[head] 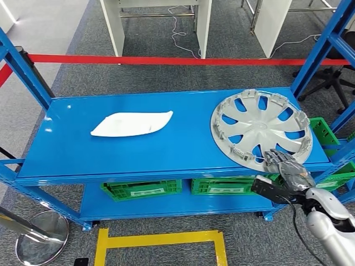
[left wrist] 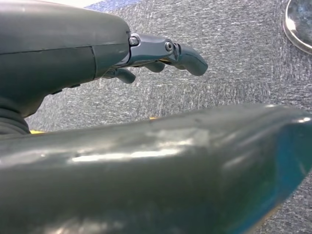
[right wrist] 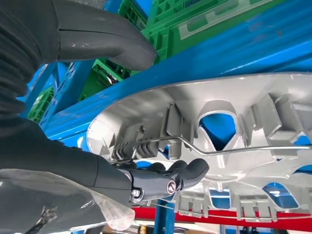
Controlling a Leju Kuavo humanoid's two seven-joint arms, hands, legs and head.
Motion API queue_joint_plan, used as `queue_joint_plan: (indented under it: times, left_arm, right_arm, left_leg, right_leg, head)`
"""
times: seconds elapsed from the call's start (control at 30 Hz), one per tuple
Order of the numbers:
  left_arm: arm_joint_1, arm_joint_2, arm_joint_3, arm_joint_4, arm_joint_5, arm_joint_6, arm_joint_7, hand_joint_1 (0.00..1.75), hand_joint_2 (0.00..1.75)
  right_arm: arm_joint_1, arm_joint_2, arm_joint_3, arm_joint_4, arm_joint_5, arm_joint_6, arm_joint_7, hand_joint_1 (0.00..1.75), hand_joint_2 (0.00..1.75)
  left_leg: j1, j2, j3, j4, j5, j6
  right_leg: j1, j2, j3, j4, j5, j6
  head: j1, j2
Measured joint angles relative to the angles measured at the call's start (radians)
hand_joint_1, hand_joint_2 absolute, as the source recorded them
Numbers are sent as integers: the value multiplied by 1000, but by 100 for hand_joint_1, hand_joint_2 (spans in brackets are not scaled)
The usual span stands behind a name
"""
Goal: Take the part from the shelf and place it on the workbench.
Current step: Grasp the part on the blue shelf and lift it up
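The right hand [head: 287,166] is seen nearest, at the lower right of the head view, reached out from the silver right arm [head: 330,224] to the near rim of the wheel cover [head: 262,128]. In the right wrist view the dark fingers [right wrist: 184,171] are laid against the ribbed inner face of the wheel cover [right wrist: 235,122] beside its wire retaining ring [right wrist: 191,145], while the thick thumb [right wrist: 107,41] is held on the other side of the rim — whether the rim is actually pinched cannot be told.

The wheel cover itself is found lying inner face up on the right end of the blue shelf [head: 125,152], its near edge jutting a little past the shelf's front lip. A white moulded part [head: 132,124] is set flat on the left half of the same shelf, well apart from the cover.

Green crates [head: 142,189] are lined up on the lower level, and another green crate [head: 324,132] is seen just beyond the shelf's right end. A red barrier tape [head: 167,60] is stretched across behind the shelf, and a yellow floor marking [head: 161,241] is laid out on the grey carpet in front.

The left hand [left wrist: 158,53] is shown over the carpet in the left wrist view — fingers loosely extended, nothing held.
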Motion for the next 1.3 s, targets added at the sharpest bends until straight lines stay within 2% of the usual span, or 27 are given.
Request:
queue_joint_plan:
  times: [0.5,0.63,0.73,0.87,0.9,1.03,1.07,1.13,1.3]
  left_arm:
    - [0,0,0,0,-2,0,0,0,0]
    - [0,0,0,0,-2,0,0,0,0]
    - [0,0,0,0,-2,0,0,0,0]
    - [0,0,0,0,-2,0,0,0,0]
    - [0,0,0,0,-2,0,0,0,0]
    - [0,0,0,0,-2,0,0,0,0]
    - [0,0,0,0,-2,0,0,0,0]
    - [0,0,0,0,-2,0,0,0,0]
    - [0,0,0,0,-2,0,0,0,0]
  right_arm:
    - [11,-27,16,2,96,-32,41,3,175]
    - [21,-28,15,2,141,-61,58,60,175]
    - [34,-27,13,2,175,-93,64,66,175]
    - [41,-27,5,1,194,-117,64,66,175]
    - [41,-26,3,1,195,-118,64,72,175]
    - [43,-26,-3,-1,199,-122,64,159,175]
    - [44,-26,-5,-2,203,-124,64,167,175]
    - [48,-25,-9,-7,213,-129,62,173,175]
    - [75,-21,-24,-36,233,-139,61,172,175]
  left_leg:
    - [0,0,0,1,0,0]
    - [0,0,0,1,0,0]
    - [0,0,0,1,0,0]
    - [0,0,0,0,0,0]
    - [0,0,0,0,0,0]
    - [0,0,0,0,0,0]
    - [0,0,0,1,0,0]
    - [0,0,0,1,0,0]
    - [0,-1,0,1,0,0]
  right_leg:
    - [0,0,0,0,0,0]
    - [0,0,0,0,0,0]
    - [0,0,0,0,0,0]
    - [0,-1,0,0,0,0]
    - [0,-1,0,0,0,0]
    - [0,-1,0,0,0,0]
    - [0,-1,0,0,0,0]
    - [0,-1,0,0,0,0]
    - [0,-1,0,0,0,0]
  head:
    - [0,0]
    - [0,0]
    - [0,0]
    - [0,0]
    - [0,0]
    - [0,0]
    - [0,0]
    - [0,0]
    - [0,0]
